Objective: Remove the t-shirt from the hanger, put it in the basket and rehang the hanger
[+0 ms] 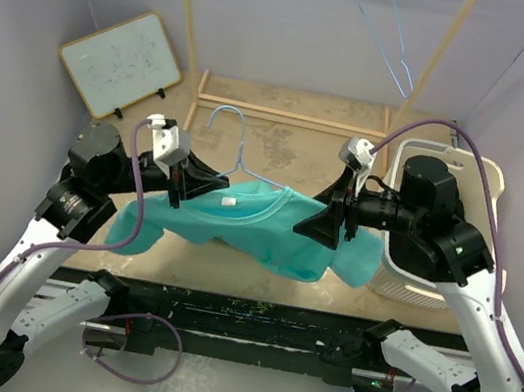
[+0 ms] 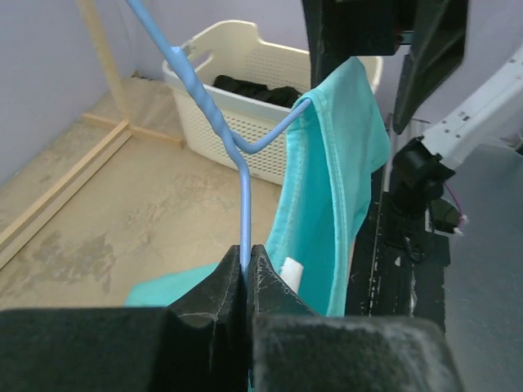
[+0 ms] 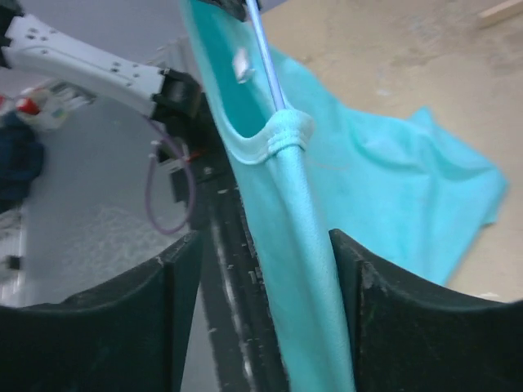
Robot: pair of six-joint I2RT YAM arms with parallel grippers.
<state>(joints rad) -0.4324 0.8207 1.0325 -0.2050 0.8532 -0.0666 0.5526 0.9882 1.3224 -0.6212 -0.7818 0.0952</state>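
A teal t-shirt hangs on a blue wire hanger held above the table between both arms. My left gripper is shut on the hanger's wire; in the left wrist view the jaws pinch the thin blue wire, with the shirt draped just to the right. My right gripper is open at the shirt's right shoulder. In the right wrist view the shirt's shoulder strip runs between my spread fingers and lies against the right-hand one. The hanger wire enters the collar above.
A white laundry basket with dark clothes stands at the right, behind my right arm. A wooden rack stands at the back with another blue hanger on it. A whiteboard leans at the back left.
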